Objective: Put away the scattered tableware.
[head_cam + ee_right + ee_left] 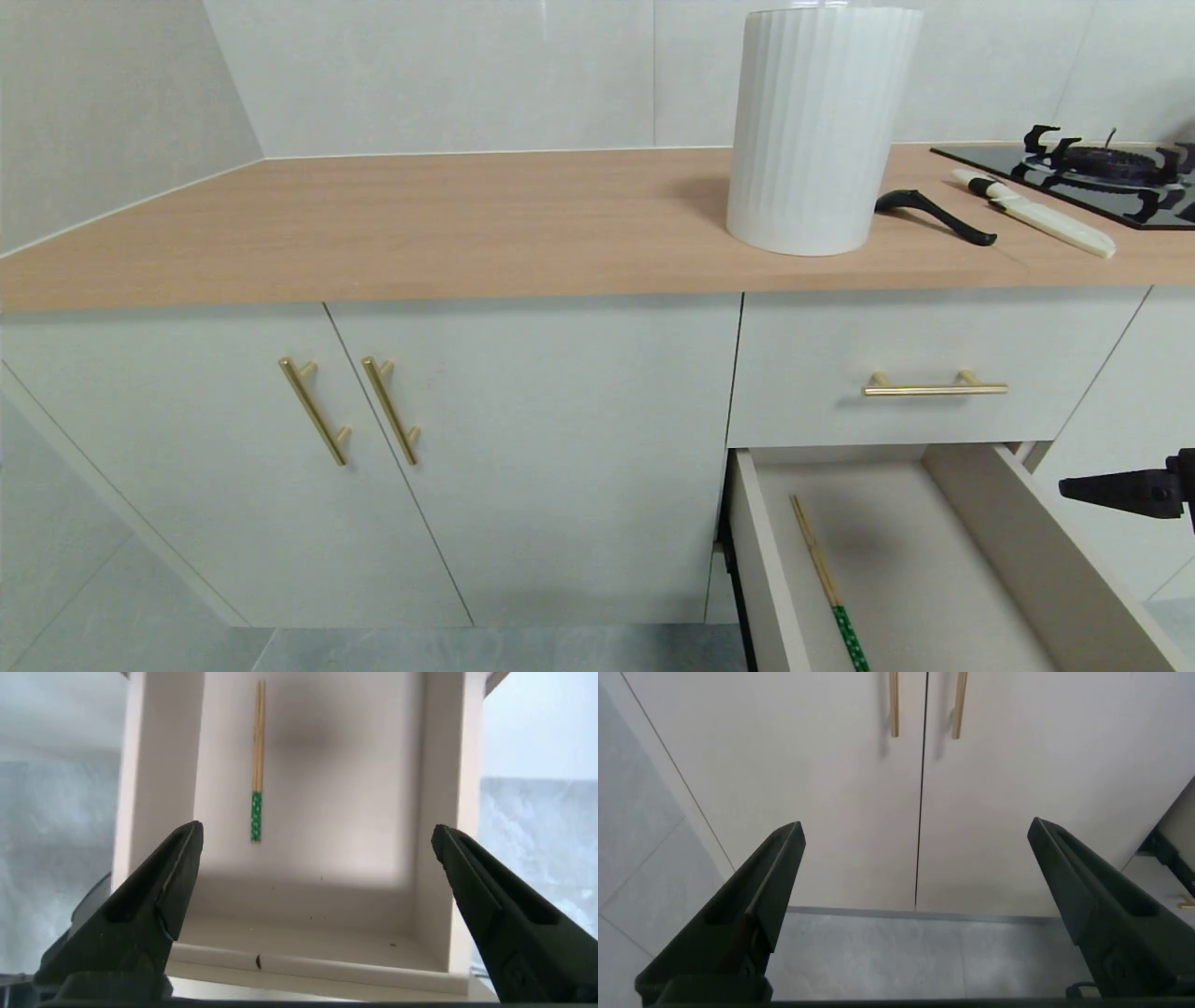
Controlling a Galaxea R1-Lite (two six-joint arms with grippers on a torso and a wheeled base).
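Observation:
A pair of wooden chopsticks [826,583] [257,761] with green patterned ends lies inside the open lower drawer [766,560] [163,812]. On the wooden countertop [420,224] to the right lie a black-handled utensil [935,214] and a knife [1034,213] with a pale blade. My right gripper [318,915] hangs open above the drawer with nothing between its fingers; one black fingertip [1116,490] shows at the right edge of the head view. My left gripper [920,915] is open and empty, low in front of the cabinet doors [920,784].
A tall white ribbed container [812,131] stands on the counter beside the utensils. A black gas hob [1092,168] sits at the far right. Above the open drawer is a shut drawer with a brass handle [934,385]. Two shut cabinet doors [355,411] carry brass handles.

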